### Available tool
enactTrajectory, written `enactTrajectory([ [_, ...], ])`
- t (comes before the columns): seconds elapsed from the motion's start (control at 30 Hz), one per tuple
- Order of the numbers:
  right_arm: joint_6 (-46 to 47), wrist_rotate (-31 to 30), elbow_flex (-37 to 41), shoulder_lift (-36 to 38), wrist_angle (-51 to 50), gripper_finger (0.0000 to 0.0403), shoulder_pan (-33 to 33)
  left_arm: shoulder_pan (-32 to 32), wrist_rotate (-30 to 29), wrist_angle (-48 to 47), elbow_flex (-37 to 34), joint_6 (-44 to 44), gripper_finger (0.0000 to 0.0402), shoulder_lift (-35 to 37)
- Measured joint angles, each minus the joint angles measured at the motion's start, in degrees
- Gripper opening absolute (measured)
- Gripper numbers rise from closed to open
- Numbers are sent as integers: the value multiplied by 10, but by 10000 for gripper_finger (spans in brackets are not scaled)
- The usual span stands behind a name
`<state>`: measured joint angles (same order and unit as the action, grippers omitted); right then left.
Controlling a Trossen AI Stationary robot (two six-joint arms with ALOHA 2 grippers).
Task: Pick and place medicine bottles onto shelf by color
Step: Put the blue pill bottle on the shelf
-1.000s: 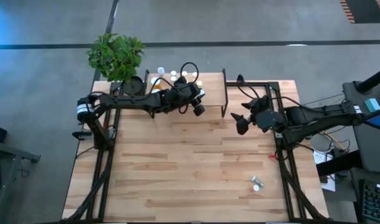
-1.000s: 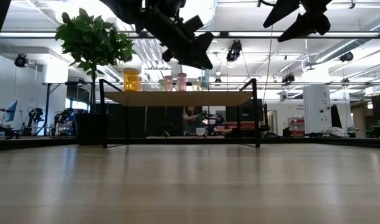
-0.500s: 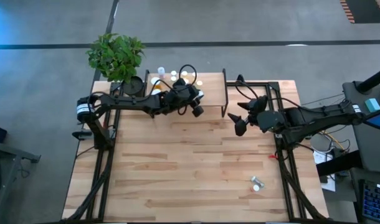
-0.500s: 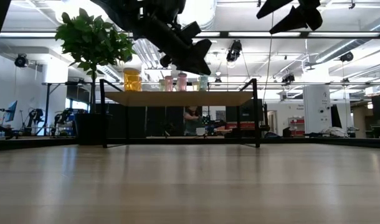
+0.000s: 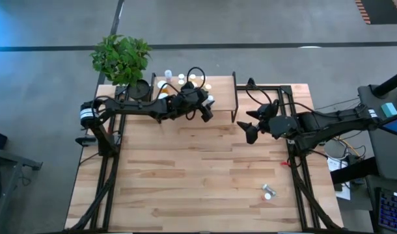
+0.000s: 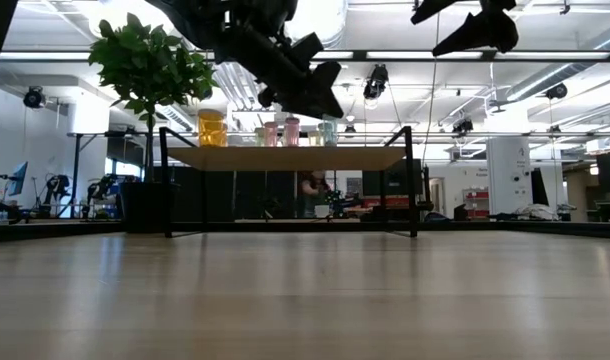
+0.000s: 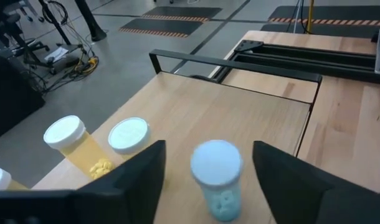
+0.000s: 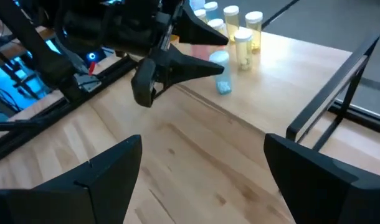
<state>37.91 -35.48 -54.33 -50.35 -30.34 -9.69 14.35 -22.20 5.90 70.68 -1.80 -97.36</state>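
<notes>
Looking down from above: left hand (image 5: 207, 104) over shelf (image 5: 221, 88), near white-capped bottles (image 5: 181, 79); right hand (image 5: 246, 125) above counter (image 5: 185, 175), well apart; two stray bottles (image 5: 268, 192) on counter near right edge. Low view: bottles lined on shelf (image 6: 285, 157), plant (image 6: 150, 65) beside. Left wrist: fingers (image 7: 140, 171) spread, teal bottle (image 7: 217, 177) upright between them, untouched; yellow bottle (image 7: 75, 143) near. Right wrist: fingers (image 8: 103, 174) spread wide, nothing held.

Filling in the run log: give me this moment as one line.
left pincer: open around teal bottle standing on shelf | right pincer: open, empty, above table | two bottles left on table
</notes>
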Motion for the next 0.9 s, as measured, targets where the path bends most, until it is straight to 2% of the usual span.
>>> enactTrajectory([
  [0.1, 27, 11, -11, 0, -41, 325, -10, -3, 0, -18, 9, -1, 251, 10],
  [0.2, 63, 66, -25, -2, -110, 325, -41, -17, 0, -77, 35, -16, 272, 51],
  [0.33, 106, 137, -26, -19, -146, 325, -129, -44, 1, -128, 58, -20, 288, 115],
  [0.43, 176, 170, -27, -48, -153, 324, -209, -67, 27, -141, 58, -20, 292, 156],
  [0.53, 273, 203, -58, -99, -188, 322, -305, -94, 42, -151, 58, -17, 292, 196],
  [0.67, 361, 221, -139, -189, -344, 298, -420, -131, 23, -152, 43, -37, 292, 222],
  [0.8, 437, 224, -199, -272, -482, 269, -501, -147, 10, -149, 28, -57, 293, 210],
  [0.9, 491, 225, -207, -312, -505, 249, -540, -148, 9, -127, 12, -48, 293, 185],
])
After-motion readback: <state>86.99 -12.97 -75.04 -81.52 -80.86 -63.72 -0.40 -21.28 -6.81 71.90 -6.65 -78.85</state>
